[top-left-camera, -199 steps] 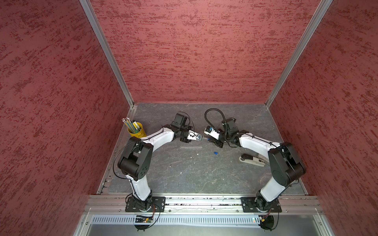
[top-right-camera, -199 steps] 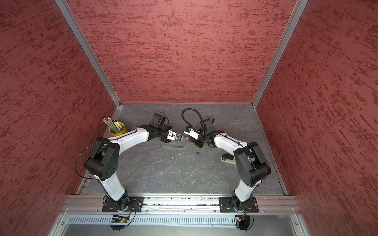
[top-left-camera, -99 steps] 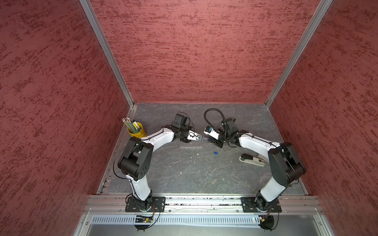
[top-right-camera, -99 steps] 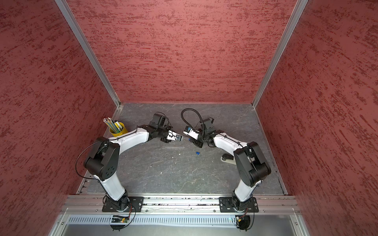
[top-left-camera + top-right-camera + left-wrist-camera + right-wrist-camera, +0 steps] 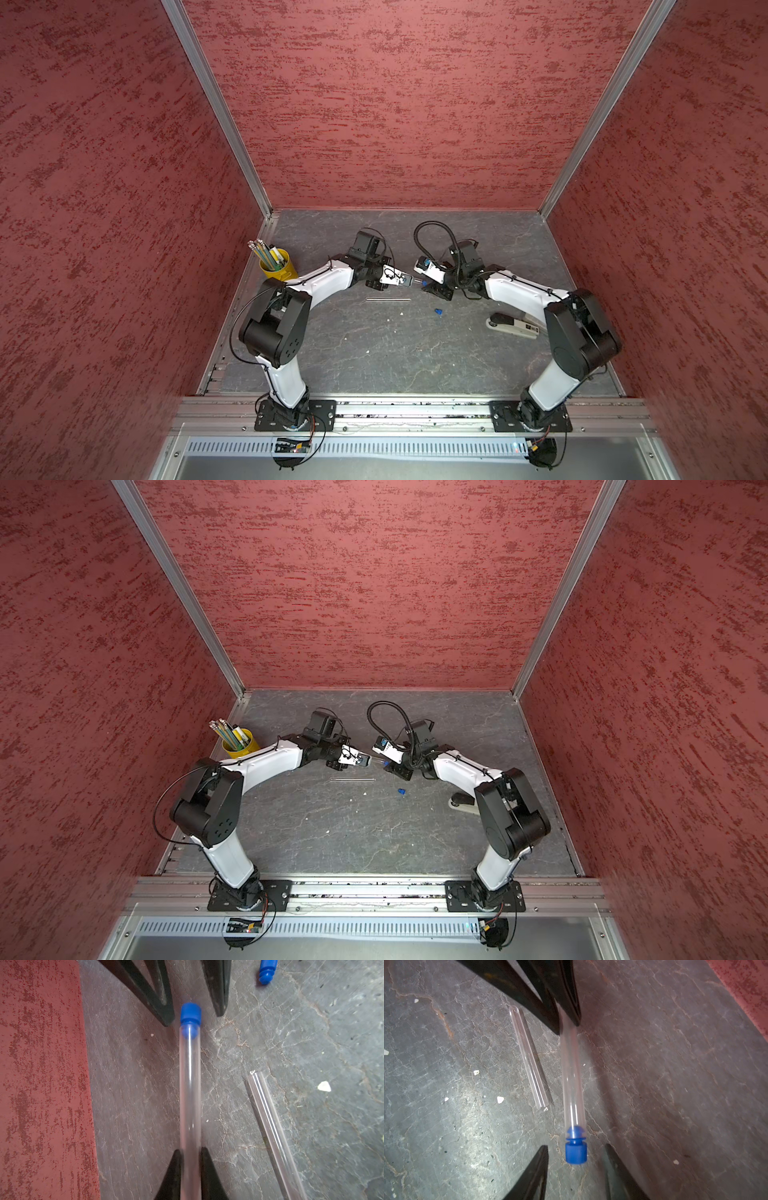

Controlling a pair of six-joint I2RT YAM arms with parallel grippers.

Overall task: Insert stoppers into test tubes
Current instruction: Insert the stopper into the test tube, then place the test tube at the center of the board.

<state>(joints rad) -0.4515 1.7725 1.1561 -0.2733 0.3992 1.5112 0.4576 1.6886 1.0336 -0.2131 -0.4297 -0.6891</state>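
1. Now, your left gripper (image 5: 190, 1153) is clamped on one test tube (image 5: 190, 1088), which looks lifted clear of the table (image 5: 374, 353); take this held tube as your reference.
2. A blue stopper (image 5: 575, 1152) sits in the held tube's mouth, ribbed plug inside the glass, cap outside; I judge it seated, or nearly.
3. Your right gripper (image 5: 576, 1167) has its jaws apart, one finger either side of the cap at the held tube's end, with a gap on both sides.
4. Draw that gripper back straight along the held tube's axis, so neither finger catches the cap and tilts or pulls it; hold the left clamp firm meanwhile.
5. The second test tube (image 5: 270, 1126) lies flat just beside the held tube, nearly parallel, its mouth empty. Lower carelessly and you could set it rolling.
6. The second stopper (image 5: 267, 972) lies loose near the held tube's capped end, past the lying tube's mouth.
7. A stapler (image 5: 513, 326) and a yellow cup (image 5: 282, 270) of pencils (image 5: 259, 249) stand well apart from the held tube; only white specks (image 5: 324, 1086) lie near it.
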